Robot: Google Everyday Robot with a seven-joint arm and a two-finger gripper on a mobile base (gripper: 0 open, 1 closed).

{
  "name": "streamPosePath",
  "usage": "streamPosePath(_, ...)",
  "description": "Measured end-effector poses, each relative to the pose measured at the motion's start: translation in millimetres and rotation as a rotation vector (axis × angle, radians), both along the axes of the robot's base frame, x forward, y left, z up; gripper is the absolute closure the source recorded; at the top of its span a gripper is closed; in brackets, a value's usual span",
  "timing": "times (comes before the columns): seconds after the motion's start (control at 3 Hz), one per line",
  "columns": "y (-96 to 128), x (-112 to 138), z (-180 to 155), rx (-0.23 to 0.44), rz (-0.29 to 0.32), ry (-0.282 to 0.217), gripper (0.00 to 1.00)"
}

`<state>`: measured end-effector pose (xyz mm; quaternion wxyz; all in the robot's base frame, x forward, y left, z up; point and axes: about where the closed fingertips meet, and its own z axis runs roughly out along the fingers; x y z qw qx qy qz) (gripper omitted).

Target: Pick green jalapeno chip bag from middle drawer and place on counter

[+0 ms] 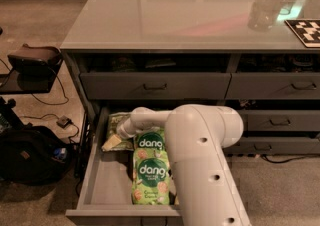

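Observation:
The middle drawer (106, 182) stands pulled open below the counter (170, 10). The green jalapeno chip bag (116, 120) lies in the drawer's back left corner. My gripper (122, 131) reaches down into the drawer at the end of the white arm. It sits right on the bag's right side. The arm's wrist hides part of the bag.
Two bright green "dang" bags (150, 175) lie in the drawer's middle, right of the gripper. The white arm (205, 170) covers the drawer's right side. A clear cup (262, 12) and a checkered tag (305, 31) stand on the counter's right. A black bag (30, 156) lies on the floor at left.

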<state>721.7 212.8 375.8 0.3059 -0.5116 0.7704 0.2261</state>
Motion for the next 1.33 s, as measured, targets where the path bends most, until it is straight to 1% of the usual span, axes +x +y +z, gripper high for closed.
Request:
streamPosePath(0.33, 8, 3, -11, -0.015, 0.016, 0.018, 0.0)
streamPosePath(0.67, 2, 4, -19, -0.017, -0.002, 0.032, 0.0)
streamPosePath(1.0, 2, -1, -30, -0.041, 0.011, 0.046, 0.0)
streamPosePath(1.33, 2, -1, -30, -0.041, 0.011, 0.046, 0.0)
